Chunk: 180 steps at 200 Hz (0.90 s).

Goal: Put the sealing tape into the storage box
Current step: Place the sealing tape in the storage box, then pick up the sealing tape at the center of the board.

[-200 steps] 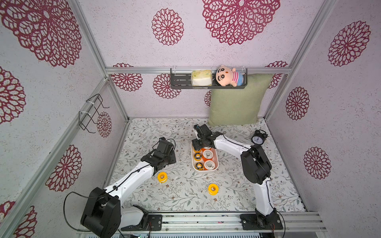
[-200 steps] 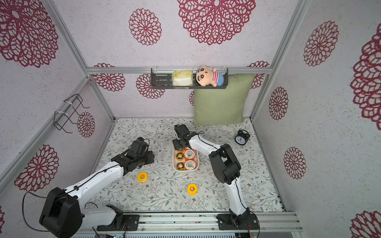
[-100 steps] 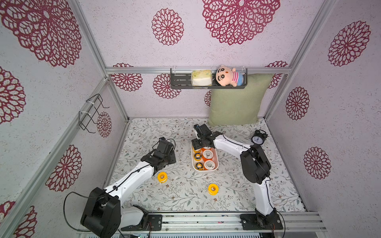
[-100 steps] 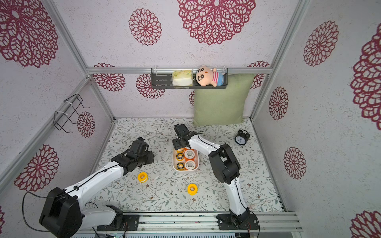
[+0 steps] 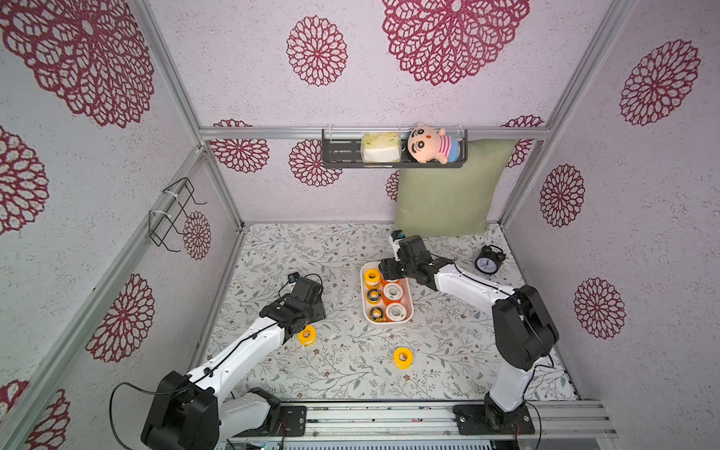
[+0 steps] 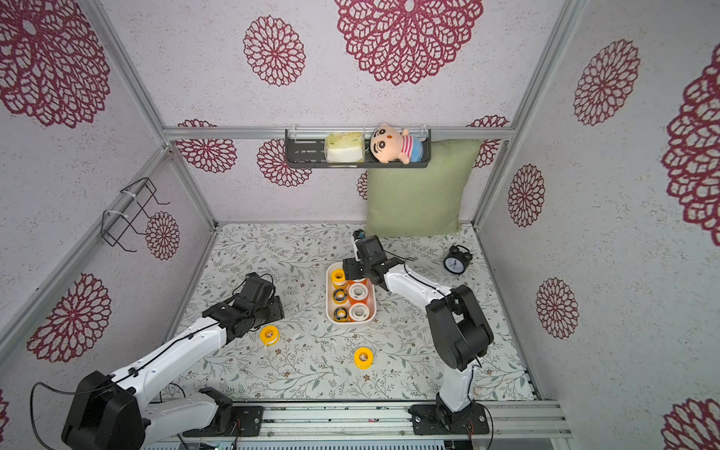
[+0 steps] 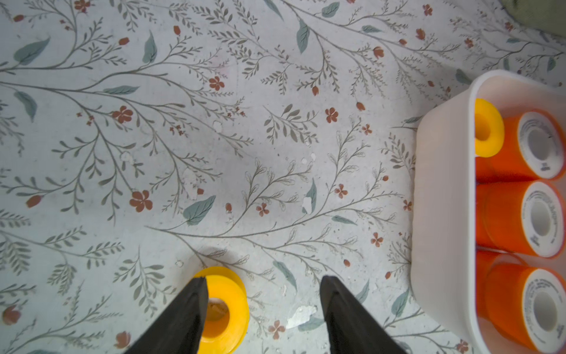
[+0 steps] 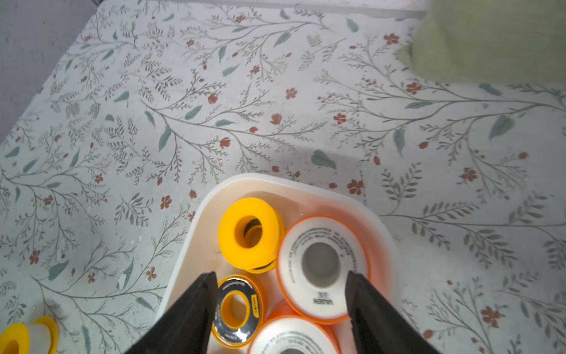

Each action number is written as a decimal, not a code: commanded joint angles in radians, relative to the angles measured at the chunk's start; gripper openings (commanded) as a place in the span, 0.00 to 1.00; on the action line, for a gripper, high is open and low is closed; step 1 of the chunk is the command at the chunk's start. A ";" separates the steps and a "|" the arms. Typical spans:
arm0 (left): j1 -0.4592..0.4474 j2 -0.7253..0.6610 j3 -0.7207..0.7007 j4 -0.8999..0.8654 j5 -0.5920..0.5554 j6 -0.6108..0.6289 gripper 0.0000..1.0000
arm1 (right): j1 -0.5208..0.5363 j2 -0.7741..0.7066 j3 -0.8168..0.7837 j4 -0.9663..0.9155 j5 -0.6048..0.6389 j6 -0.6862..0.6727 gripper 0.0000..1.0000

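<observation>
The storage box (image 7: 441,199) stands in the middle of the bench (image 5: 350,374). Its top layer shows 6 spools of sealing tape: 3 orange spools (image 5: 391,291) with white faces in 1 row, and beside them 1 plain yellow spool (image 5: 372,277) at the far end and 2 black-ringed spools (image 5: 374,295). More orange shows underneath, but how many lie there I cannot tell. 2 loose yellow spools lie on the bench outside the box, 1 by the left arm (image 5: 306,335) and 1 nearer the front rail (image 5: 403,357).

The left gripper (image 7: 264,278) hangs over the spool by the left arm with its jaws spread. In the left wrist view 1 jaw overlaps the spool's edge and the other is well apart from it, pinching nothing. The right gripper (image 8: 281,273) hovers over the box's far end, jaws spread and empty.

At the back are 1 alarm clock (image 5: 487,262), 1 green pillow (image 5: 444,195) and 1 wall shelf (image 5: 343,154) carrying 1 doll (image 5: 426,144).
</observation>
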 commanded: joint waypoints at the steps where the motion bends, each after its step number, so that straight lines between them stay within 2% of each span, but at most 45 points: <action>1: 0.009 -0.039 -0.031 -0.030 -0.018 -0.037 0.70 | -0.053 -0.069 -0.066 0.075 -0.049 0.046 0.72; 61: 0.018 -0.045 -0.088 -0.011 0.019 -0.037 0.80 | -0.135 -0.158 -0.205 0.105 -0.058 0.054 0.73; 102: 0.029 0.007 -0.095 0.005 0.035 -0.042 0.85 | -0.140 -0.162 -0.221 0.108 -0.067 0.057 0.73; 134: 0.032 0.044 -0.100 -0.020 0.010 -0.068 0.92 | -0.140 -0.156 -0.221 0.112 -0.075 0.058 0.73; 180: 0.030 0.089 -0.123 0.019 0.050 -0.066 0.92 | -0.141 -0.148 -0.221 0.112 -0.079 0.060 0.73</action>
